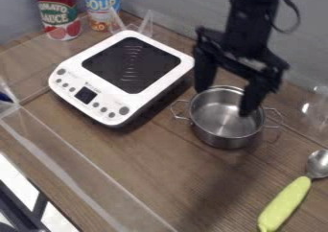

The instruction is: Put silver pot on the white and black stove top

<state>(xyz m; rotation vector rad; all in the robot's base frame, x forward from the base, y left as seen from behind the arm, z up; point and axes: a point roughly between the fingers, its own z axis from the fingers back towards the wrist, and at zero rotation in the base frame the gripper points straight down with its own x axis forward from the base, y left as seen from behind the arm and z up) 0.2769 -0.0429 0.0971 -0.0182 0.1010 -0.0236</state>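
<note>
The stove [123,76] is white with a black square top, and the spoon's handle [285,204] yellow-green.

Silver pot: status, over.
Jaws open, above the silver pot. Pot on the table, beside the white and black stove top, not on it. Nothing on the stove's cooking surface.

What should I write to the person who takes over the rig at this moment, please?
Hand: open, above and partly in front of the pot, no grip seen.
Silver pot: upright on the wooden table, beside the stove top.
White and black stove top: nothing on its black surface.
Done: no placing yet.
Left: grip the pot, lift it, set it on the stove top.
</note>
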